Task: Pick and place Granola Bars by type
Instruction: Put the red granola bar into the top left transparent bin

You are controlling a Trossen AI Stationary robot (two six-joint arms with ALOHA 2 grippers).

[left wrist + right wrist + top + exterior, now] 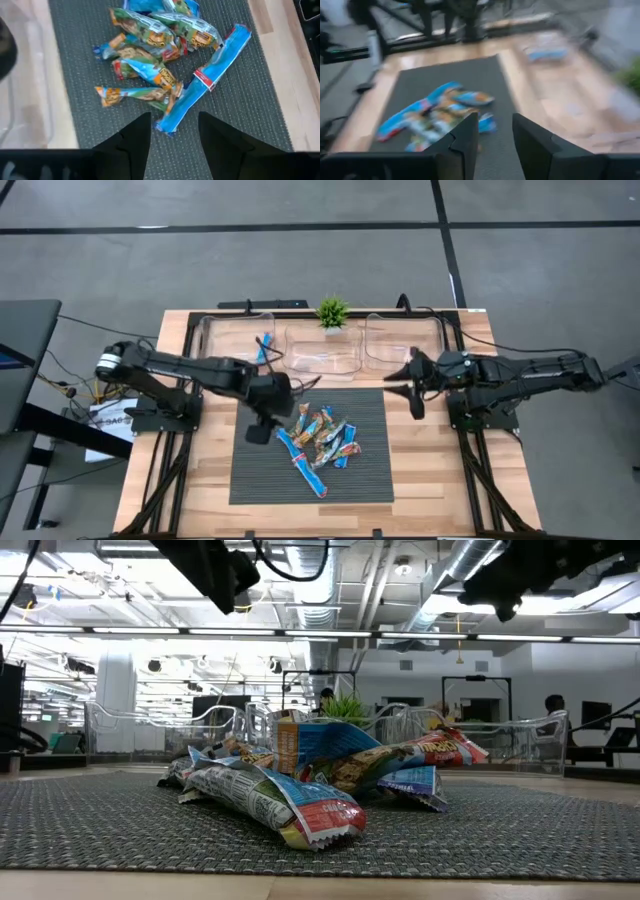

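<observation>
- One blue-wrapped bar [264, 346] appears to lie already in the left-hand clear bin [232, 338] at the back of the counter [430, 470]; it is the only bar that looks sorted so far.
- Nearly all the Granola Bars [322, 440] are heaped on the dark ribbed mat [372, 480] in the middle of the counter, blue wrappers and tan-orange-red ones mixed and overlapping.
- From the left wrist view, a long blue bar [215, 75] lies at the edge of the heap, partly clear of the multicoloured ones [150, 60] piled beside it.
- The left tool [260, 430] hovers above the mat just beside the heap, its two dark fingers [131, 137] spread apart with nothing between them; the blue bar's end shows in the gap, lower down.
- The right tool [412, 385] hangs in the air near the right edge of the mat, well apart from the heap, its fingers [470, 132] parted and empty too.
- The middle bin [322, 350] and the right-hand bin [400, 340] look bare of bars, as far as the overhead picture lets me tell.
- A small green potted plant [332, 312] stands behind the bins and plays no part in the sorting.
- By my reckoning the job is barely begun: one bar placed, roughly nine left on the mat, and no multicoloured bar moved at all.
- The long blue bar under the left tool seems the likely next pick.
</observation>
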